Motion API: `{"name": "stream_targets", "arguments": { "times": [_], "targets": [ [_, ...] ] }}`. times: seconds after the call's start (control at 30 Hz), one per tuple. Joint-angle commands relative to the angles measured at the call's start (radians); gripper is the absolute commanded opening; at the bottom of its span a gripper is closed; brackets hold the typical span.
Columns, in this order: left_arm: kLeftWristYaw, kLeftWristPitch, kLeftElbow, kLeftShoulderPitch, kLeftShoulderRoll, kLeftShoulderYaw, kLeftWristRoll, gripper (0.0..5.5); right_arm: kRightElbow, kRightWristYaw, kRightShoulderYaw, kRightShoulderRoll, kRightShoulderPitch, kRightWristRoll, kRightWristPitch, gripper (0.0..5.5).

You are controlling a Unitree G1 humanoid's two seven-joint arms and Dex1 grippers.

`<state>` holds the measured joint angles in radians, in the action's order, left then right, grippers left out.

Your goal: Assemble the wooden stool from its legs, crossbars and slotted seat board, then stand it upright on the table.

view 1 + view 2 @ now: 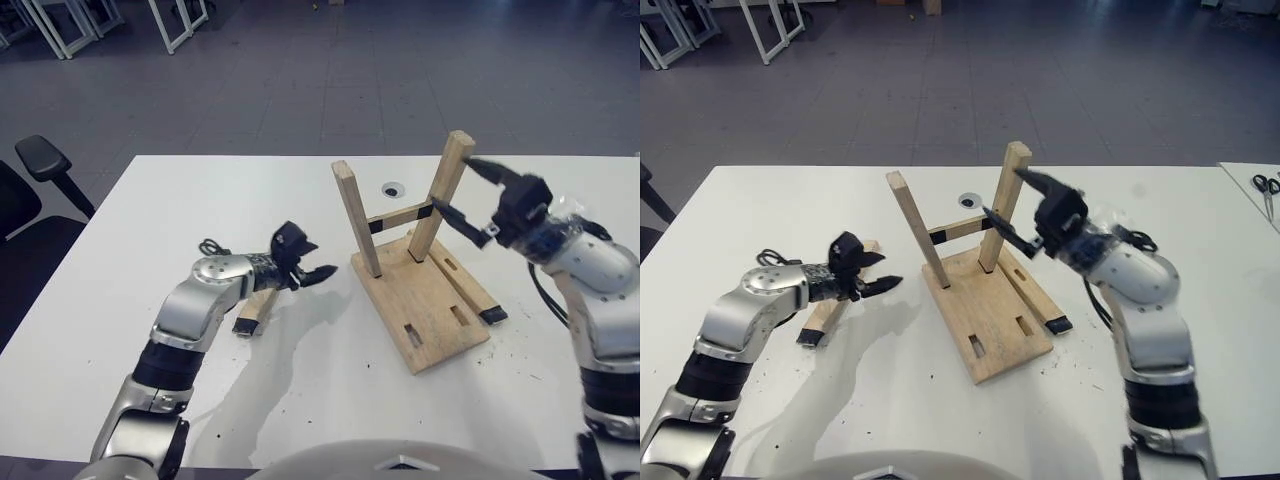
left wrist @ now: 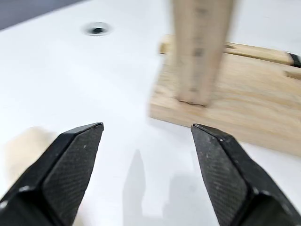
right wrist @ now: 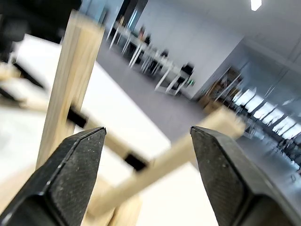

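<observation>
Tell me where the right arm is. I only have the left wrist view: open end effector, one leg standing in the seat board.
Observer: The right end effector is open at a second upright leg, with both fingers reaching towards it from the right in the head views.
Operator: Second leg? Joined to mine?
Observer: Yes, a crossbar links it to the leg in front of the left end effector; both stand in the seat board.
Operator: Pale blur beside my finger?
Observer: A loose wooden piece with a black end, lying flat on the table beneath the left wrist.
</observation>
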<state>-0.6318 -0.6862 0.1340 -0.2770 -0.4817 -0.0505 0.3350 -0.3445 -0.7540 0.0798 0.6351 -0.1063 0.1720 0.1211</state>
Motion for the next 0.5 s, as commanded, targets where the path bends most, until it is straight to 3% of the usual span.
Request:
{"name": "stream_targets", "arguments": {
  "times": [0.03,0.13,0.3,0.5],
  "targets": [
    [0.154,0.064,0.007,-0.111,0.114,0.200,0.086,3.45,0.129,-0.065,-0.044,0.101,0.141,-0.118,-0.128,3.30],
    [0.247,0.041,0.018,-0.261,0.178,0.270,0.158,3.45,0.264,-0.056,-0.091,0.137,0.190,-0.218,-0.235,3.30],
    [0.307,0.025,-0.033,-0.501,0.229,0.247,0.193,3.45,0.405,-0.016,-0.133,0.143,0.181,-0.306,-0.358,3.30],
    [0.297,0.004,-0.083,-0.553,0.252,0.189,0.190,3.45,0.452,0.023,-0.141,0.147,0.181,-0.336,-0.408,3.30]
  ]
}}
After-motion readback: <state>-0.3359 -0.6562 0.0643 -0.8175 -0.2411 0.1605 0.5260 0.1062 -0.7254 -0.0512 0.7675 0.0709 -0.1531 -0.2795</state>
